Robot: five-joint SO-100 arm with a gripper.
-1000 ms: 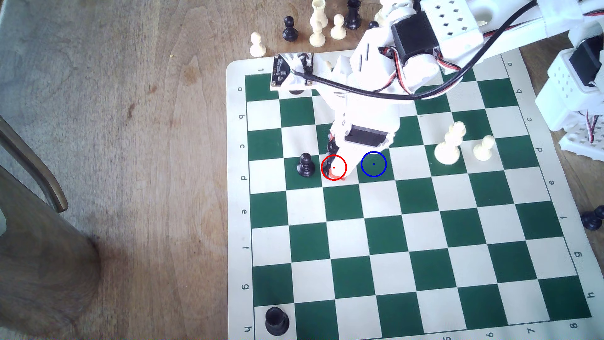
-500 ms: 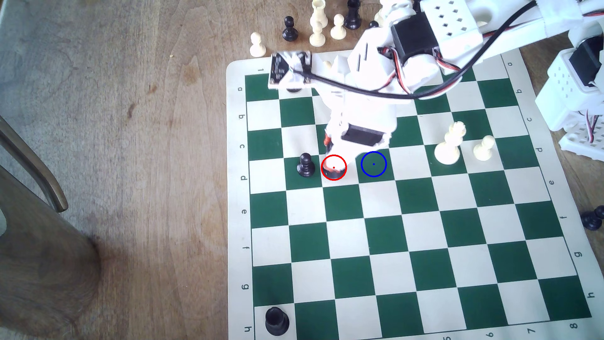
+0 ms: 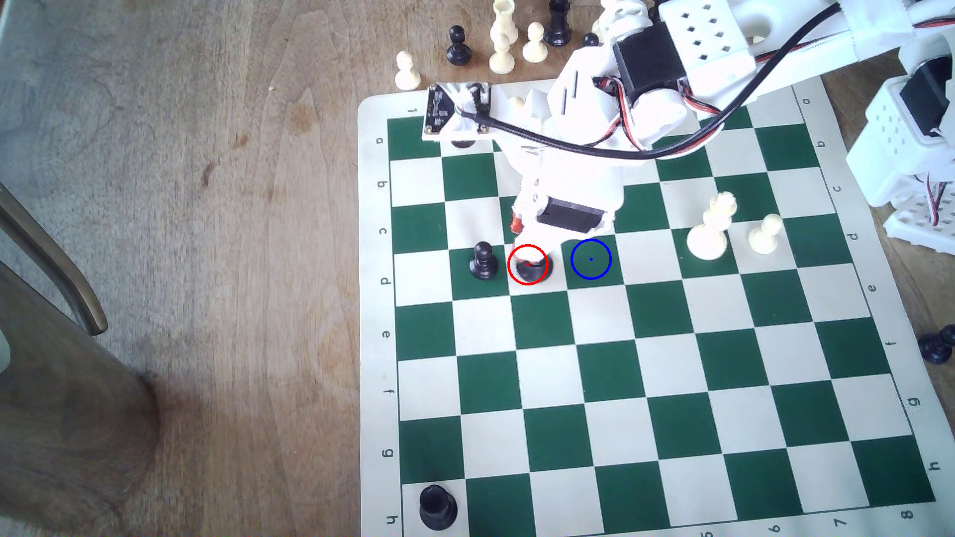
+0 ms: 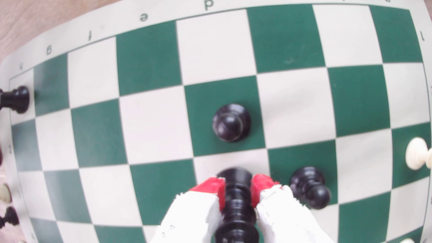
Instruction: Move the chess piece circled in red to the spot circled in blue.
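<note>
The chess piece, tall and glossy black, stands clamped between the red pads of my white gripper. In the exterior view its round base shows at the red ring's right edge, under the gripper; the body is hidden by the fingers. The spot, a dark green square with a blue ring and dot, lies one square toward the exterior view's right and is bare.
A black pawn stands one square to the exterior view's left of the piece; another black pawn sits close beside a finger. Two white pieces stand beyond the spot. A black rook holds the board's near corner.
The gripper has shut on the piece. The piece's base, covered before, now shows and has shifted slightly to the exterior view's right.
</note>
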